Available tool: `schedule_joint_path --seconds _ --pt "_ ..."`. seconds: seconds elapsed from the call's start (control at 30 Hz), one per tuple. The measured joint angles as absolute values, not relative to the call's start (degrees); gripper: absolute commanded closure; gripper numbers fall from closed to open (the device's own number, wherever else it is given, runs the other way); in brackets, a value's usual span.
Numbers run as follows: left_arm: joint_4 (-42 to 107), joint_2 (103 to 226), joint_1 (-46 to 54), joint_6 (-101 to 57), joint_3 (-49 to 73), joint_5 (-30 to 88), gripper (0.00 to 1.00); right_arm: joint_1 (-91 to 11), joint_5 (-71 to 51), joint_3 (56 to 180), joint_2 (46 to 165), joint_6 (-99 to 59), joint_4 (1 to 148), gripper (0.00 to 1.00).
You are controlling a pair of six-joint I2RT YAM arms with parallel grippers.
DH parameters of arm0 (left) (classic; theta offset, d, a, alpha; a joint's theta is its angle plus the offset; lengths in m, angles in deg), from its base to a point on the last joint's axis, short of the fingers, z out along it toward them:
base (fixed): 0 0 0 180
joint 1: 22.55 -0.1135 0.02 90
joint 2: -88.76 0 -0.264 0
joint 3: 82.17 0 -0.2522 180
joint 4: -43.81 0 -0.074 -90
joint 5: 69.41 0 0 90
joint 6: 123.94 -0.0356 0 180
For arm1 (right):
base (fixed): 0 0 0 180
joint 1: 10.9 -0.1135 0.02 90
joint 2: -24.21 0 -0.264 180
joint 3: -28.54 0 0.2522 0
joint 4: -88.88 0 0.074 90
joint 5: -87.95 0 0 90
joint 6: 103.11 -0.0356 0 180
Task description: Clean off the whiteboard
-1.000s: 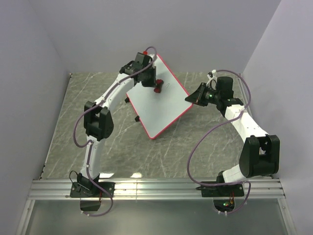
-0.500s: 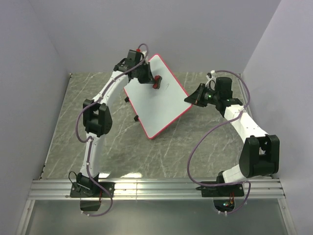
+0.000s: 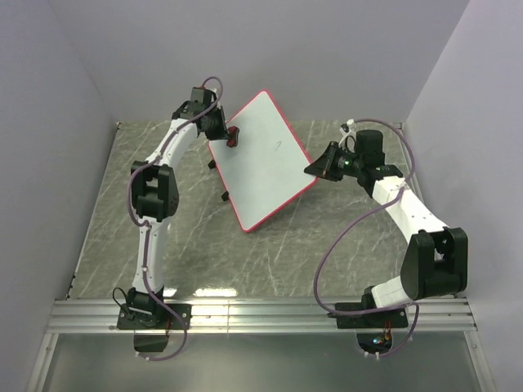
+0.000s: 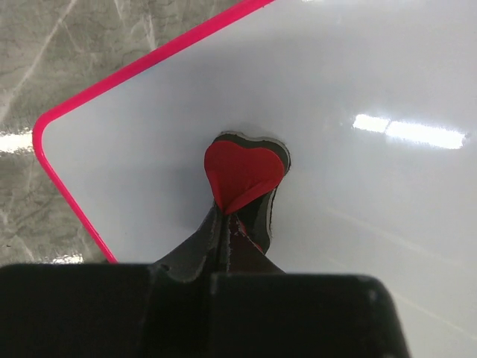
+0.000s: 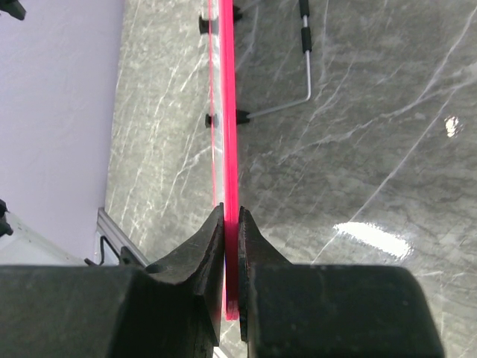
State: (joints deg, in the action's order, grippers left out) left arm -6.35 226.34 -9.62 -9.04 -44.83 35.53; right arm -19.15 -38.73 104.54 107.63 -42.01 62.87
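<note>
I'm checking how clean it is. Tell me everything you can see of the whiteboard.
The whiteboard is a glossy white rectangle with a thin red rim, rounded corners and small black feet underneath. It sits tilted over the marble table. One faint black mark shows near its middle. The right gripper clamps its right edge; the left gripper presses a red heart-shaped eraser against its face near a corner.

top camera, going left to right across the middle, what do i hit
left gripper → eraser pinched in it → whiteboard → right gripper clamped on its right edge
</note>
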Motion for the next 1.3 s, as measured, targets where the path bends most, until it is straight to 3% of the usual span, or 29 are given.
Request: schedule_joint_path --seconds 0.23,0.63,1.3 --pt "-7.5 223.3 -4.0 -12.1 -44.4 28.9 1.0 -20.2 -38.8 104.5 107.8 -42.5 62.0 1.0" --pt "-7.8 210.0 18.5 -8.6 -37.7 29.2 1.0 -20.7 -39.1 104.5 109.2 -42.3 60.4 1.0" --pt "-2.1 208.9 0.3 0.4 -21.8 33.8 1.0 -22.4 -35.7 100.0 104.6 -42.9 63.4 1.0"
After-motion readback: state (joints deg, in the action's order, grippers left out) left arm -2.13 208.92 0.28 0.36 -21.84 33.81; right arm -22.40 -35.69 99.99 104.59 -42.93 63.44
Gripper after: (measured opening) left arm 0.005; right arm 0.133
